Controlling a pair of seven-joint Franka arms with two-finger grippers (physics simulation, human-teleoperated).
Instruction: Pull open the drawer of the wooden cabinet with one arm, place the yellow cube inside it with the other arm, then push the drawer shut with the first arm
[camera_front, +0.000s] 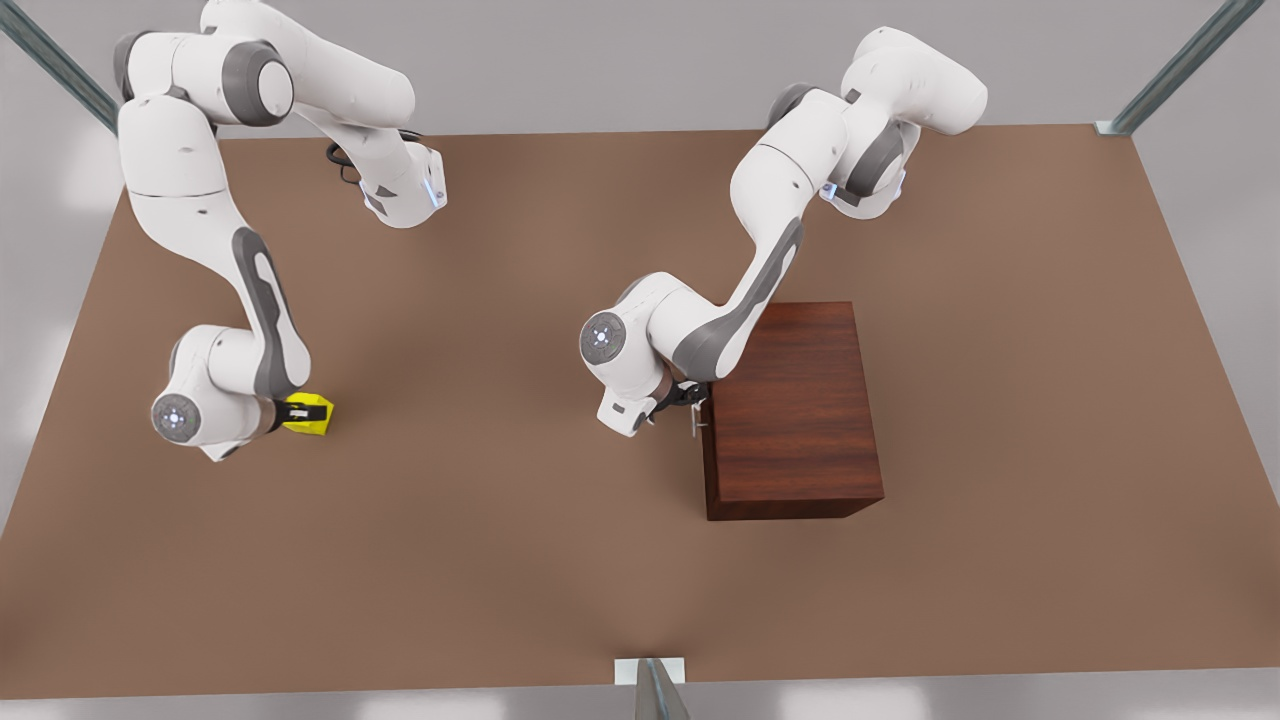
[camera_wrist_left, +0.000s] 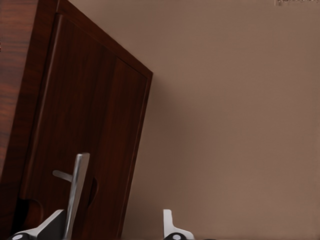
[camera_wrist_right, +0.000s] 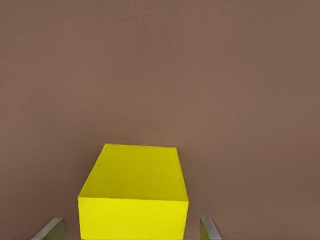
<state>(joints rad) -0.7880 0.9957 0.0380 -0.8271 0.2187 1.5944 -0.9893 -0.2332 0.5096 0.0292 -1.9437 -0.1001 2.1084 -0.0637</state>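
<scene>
The wooden cabinet (camera_front: 795, 405) stands right of the table's middle in the front view. Its drawer (camera_wrist_left: 85, 125) is flush with the front, and the thin silver handle (camera_wrist_left: 76, 192) faces the front view's left. My left gripper (camera_wrist_left: 112, 227) is open at the handle (camera_front: 697, 425), with the bar just inside one fingertip (camera_wrist_left: 54, 225). On the front view's left, the yellow cube (camera_front: 310, 413) rests on the table. My right gripper (camera_wrist_right: 129, 231) is open around the yellow cube (camera_wrist_right: 134, 197), with a small gap showing on each side.
The brown table (camera_front: 520, 560) stretches wide in front of and between the two arms. Metal frame posts (camera_front: 655, 690) stand at the table's near edge and at its far corners.
</scene>
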